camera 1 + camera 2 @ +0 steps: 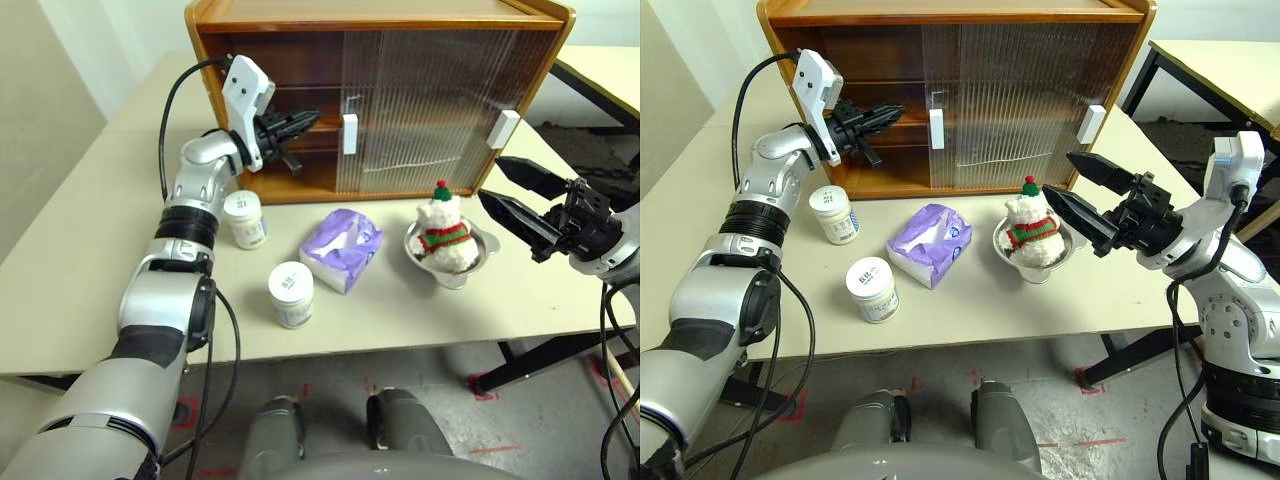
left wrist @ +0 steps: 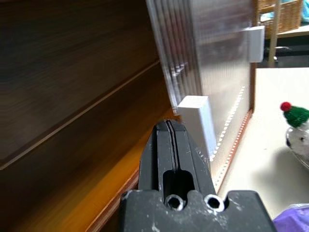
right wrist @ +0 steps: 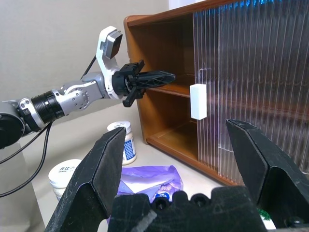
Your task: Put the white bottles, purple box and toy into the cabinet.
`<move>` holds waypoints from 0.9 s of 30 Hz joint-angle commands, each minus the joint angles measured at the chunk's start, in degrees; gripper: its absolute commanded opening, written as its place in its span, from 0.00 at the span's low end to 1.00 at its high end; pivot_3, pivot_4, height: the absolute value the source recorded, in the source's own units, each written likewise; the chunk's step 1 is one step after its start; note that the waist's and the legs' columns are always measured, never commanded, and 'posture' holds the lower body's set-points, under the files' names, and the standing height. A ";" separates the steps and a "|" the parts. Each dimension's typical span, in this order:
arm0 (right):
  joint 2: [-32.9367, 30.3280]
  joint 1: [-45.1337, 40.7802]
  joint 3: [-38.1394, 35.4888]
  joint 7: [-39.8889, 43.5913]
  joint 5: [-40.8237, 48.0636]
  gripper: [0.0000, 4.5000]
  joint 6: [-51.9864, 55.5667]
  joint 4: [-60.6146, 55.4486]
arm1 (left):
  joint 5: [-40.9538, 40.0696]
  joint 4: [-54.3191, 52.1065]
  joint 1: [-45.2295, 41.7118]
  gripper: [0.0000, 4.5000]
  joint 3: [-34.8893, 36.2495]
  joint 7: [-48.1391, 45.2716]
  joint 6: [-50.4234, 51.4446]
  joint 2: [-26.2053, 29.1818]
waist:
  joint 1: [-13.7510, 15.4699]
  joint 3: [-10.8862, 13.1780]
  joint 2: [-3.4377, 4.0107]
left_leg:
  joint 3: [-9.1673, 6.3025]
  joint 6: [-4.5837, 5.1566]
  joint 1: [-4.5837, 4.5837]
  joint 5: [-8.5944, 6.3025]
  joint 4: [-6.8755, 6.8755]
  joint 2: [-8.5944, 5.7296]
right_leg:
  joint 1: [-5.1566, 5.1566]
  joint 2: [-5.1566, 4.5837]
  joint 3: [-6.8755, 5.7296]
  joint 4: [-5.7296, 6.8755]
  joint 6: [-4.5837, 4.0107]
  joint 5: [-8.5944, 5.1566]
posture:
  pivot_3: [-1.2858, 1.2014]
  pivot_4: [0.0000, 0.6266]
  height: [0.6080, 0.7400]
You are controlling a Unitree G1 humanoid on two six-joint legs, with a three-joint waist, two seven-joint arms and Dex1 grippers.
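Left gripper (image 1: pixel 300 126): closed, empty, at cabinet (image 1: pixel 380 20) opening beside door handle (image 1: pixel 349 133)
Right gripper (image 1: pixel 1072 190): open, empty
Bottles (image 1: pixel 244 219), box (image 1: pixel 341 248), toy (image 1: pixel 444 237): table (image 1: pixel 80 250) front, outside cabinet
Risk: your closed fingers could snag the door; watch the handle

Pale beige table (image 1: pixel 90 250), broad and smooth, evenly lit, soft shadows only. Beyond its far left corner, a plain off-white wall (image 1: pixel 25 90) with a brighter white strip (image 1: pixel 110 40) next to it. To the right, a second table (image 1: pixel 1230 75) of the same pale top on black legs, standing apart across a narrow gap. Below the near edge, grey concrete floor (image 1: pixel 1110 410), scuffed and patchy, marked with short red tape corners (image 1: pixel 490 385). A black table leg (image 1: pixel 1140 350) slanting across that floor. Far off in the left wrist view, woven wicker furniture (image 2: pixel 280 12).
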 commanded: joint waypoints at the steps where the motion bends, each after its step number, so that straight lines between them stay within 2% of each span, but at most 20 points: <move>1: -0.25 -0.23 -0.10 0.43 -0.05 1.00 -0.67 0.29 | 0.75 2.15 -1.78 0.01 -0.31 1.92 -0.11 -0.83 | -0.06 0.00 0.00 | 0.00 0.00 0.00 0.00 0.01 0.00 | 0.00 0.00 0.00 0.00 0.00 0.00 | 0.47 0.00 1.00; 12: -0.53 1.01 -1.38 -0.37 0.31 1.00 -0.78 -1.35 | 6.15 11.83 -9.06 0.01 -3.40 10.67 -2.08 -5.71 | -0.37 0.00 0.00 | 0.00 0.00 0.01 0.00 0.00 -0.21 | -0.02 0.02 0.00 0.05 0.04 0.01 | 0.45 0.00 1.00; 21: -0.30 2.60 -2.21 -1.04 0.62 1.00 -0.69 -2.82 | 6.99 15.34 -12.09 0.01 -4.09 11.97 -2.18 -9.73 | -0.36 0.00 -0.01 | 0.00 0.00 -0.01 0.00 0.00 -0.28 | -0.02 -0.01 0.00 0.09 0.10 -0.04 | 0.45 0.00 1.00; 27: -0.11 2.84 -1.93 -1.27 0.55 1.00 -0.75 -2.96 | 7.17 16.82 -12.63 0.01 -3.84 12.36 -2.12 -10.45 | -0.35 0.00 -0.01 | -0.01 0.00 -0.01 0.00 0.00 -0.33 | -0.01 -0.03 0.00 0.09 0.13 -0.06 | 0.45 0.00 1.00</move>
